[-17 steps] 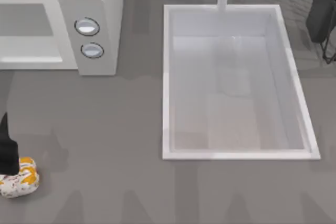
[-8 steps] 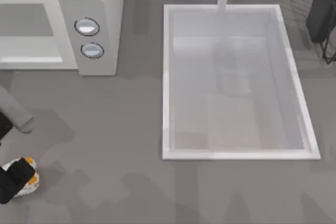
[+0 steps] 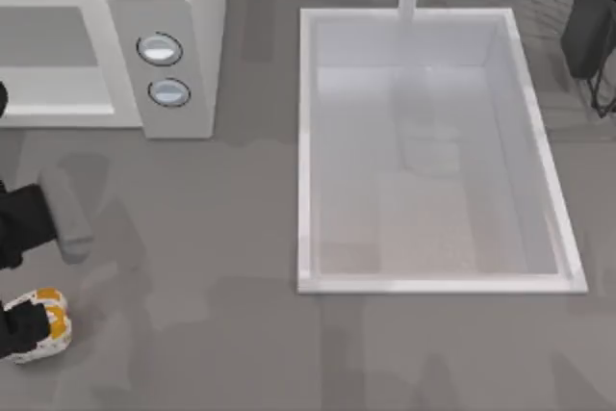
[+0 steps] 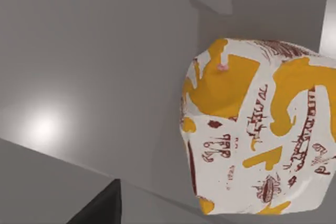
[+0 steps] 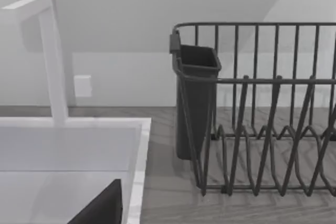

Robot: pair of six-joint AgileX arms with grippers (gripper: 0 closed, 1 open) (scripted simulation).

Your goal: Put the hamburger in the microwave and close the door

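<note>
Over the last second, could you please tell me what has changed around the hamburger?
The left arm has swung over the table's left edge, and its pincer now sits on the hamburger, covering its left part; whether it grips, I cannot tell. The hamburger has barely shifted on the table. The microwave, the sink and the black dish rack at the top right stayed as they were.

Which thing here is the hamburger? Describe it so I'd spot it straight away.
Start at the microwave in the table's far left corner and come straight toward the near left edge. There sits the hamburger, a small whitish wrapped lump under the left gripper. Its orange-yellow patches and dark red print stand out against the grey table.
</note>
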